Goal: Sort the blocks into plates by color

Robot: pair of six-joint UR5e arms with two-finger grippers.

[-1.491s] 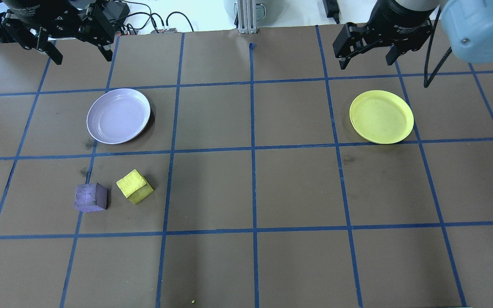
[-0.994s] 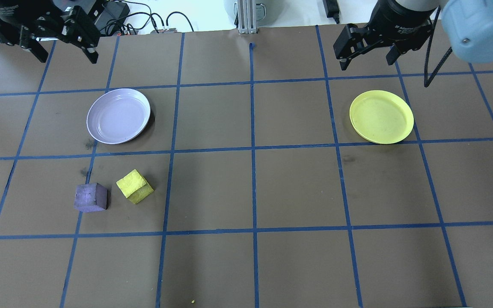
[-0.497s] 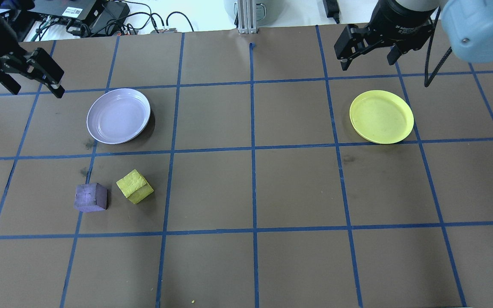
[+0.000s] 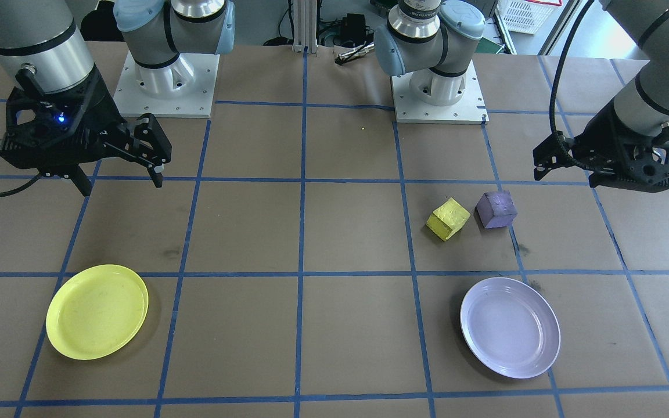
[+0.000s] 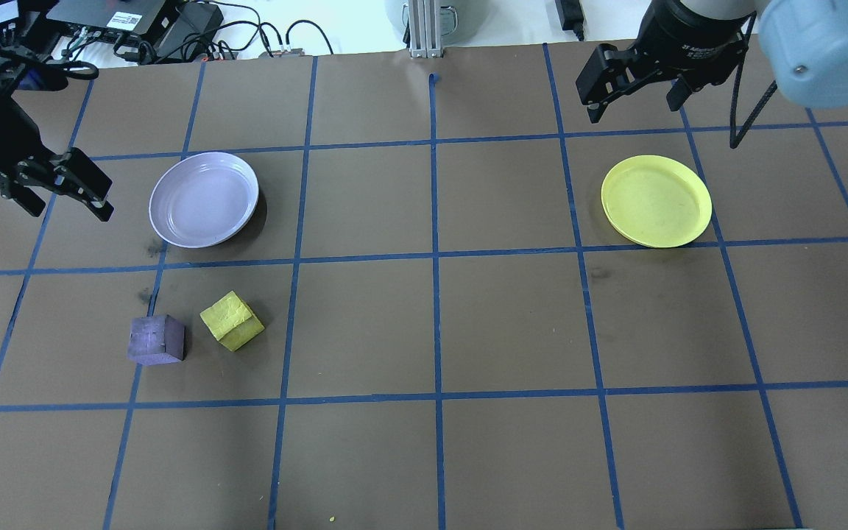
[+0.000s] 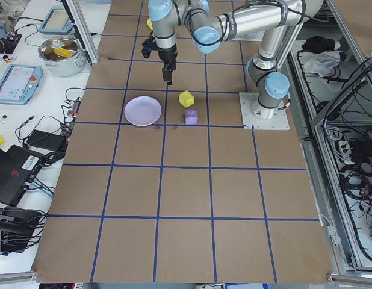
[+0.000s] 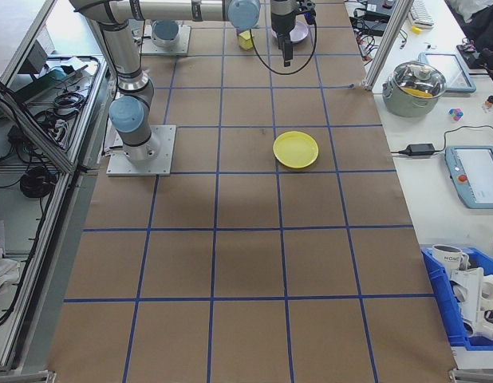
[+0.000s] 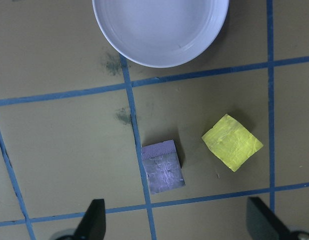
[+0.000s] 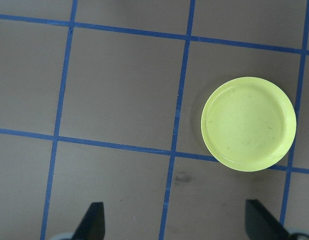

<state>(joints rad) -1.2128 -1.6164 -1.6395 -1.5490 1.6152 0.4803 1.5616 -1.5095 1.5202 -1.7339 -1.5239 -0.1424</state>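
A dull purple block (image 5: 156, 340) and a bright yellow block (image 5: 231, 321) lie side by side on the brown table, a little apart. Both are nearer to me than the lavender plate (image 5: 203, 199), which holds nothing. The yellow plate (image 5: 656, 201) sits bare at the far right. My left gripper (image 5: 67, 206) hovers open left of the lavender plate. Its wrist view looks down on the purple block (image 8: 163, 170), the yellow block (image 8: 232, 142) and the plate's rim (image 8: 160, 60). My right gripper (image 5: 634, 103) hangs open on my side of the yellow plate (image 9: 249, 123), holding nothing.
Blue tape lines (image 5: 435, 258) divide the table into squares. Cables and black devices (image 5: 137, 18) lie past the far edge. The two arm bases (image 4: 439, 96) stand on white plates at my side of the table. A metal pot (image 6: 61, 51) sits on a side bench.
My left gripper has swung from the far left corner, leftward and then nearer, to beside the lavender plate. The right gripper, blocks and plates have stayed put.
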